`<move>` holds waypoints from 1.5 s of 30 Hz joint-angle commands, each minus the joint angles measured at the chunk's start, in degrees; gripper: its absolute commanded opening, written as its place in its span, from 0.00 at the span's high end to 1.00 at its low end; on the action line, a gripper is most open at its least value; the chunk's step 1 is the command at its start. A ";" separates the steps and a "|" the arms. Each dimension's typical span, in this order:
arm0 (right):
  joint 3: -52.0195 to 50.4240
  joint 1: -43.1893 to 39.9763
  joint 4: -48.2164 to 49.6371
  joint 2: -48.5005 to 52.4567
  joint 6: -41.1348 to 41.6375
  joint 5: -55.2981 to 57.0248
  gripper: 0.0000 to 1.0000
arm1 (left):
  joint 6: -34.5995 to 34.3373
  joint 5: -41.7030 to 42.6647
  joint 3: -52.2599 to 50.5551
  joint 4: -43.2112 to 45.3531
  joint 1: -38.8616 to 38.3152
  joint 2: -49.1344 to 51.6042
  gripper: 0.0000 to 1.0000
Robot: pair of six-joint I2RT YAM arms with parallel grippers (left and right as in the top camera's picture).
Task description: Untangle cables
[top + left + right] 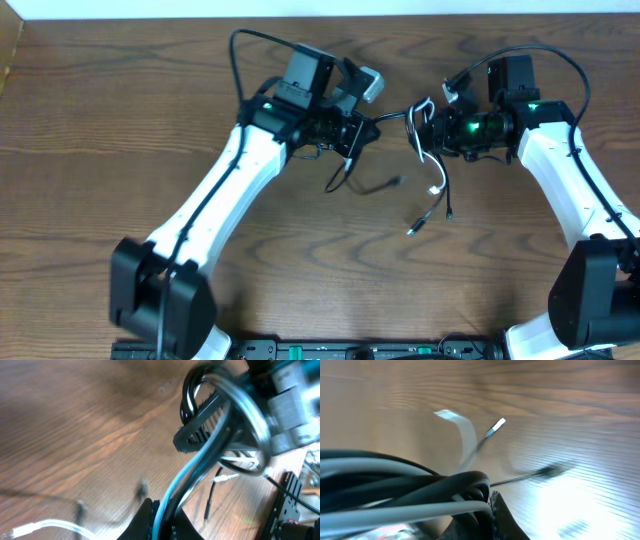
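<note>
The black and white cables are tangled together and stretched between my two grippers above the middle of the wooden table. My left gripper [358,132] is shut on them. In its wrist view the pale white cable [200,462] and the black cable [189,390] run up out of the closed jaws [162,520]. My right gripper [432,130] is shut on the other side of the bundle. There the black strands [445,485] and a white strand [420,510] cross the closed jaws [487,510]. A white loop [437,180] and loose black ends [385,185] hang down toward the table.
Loose plug ends [412,228] hang in the air below the grippers, [552,469]. A flat white plug end [462,425] hangs in the right wrist view. The left arm's own thick black cable [240,60] arcs behind it. The arm bases stand at the near edge [350,350].
</note>
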 commanded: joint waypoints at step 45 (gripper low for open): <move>2.71 1.88 13.86 -1.66 -11.67 -21.94 0.43 | -3.91 -4.15 1.20 -2.86 1.88 -13.11 0.92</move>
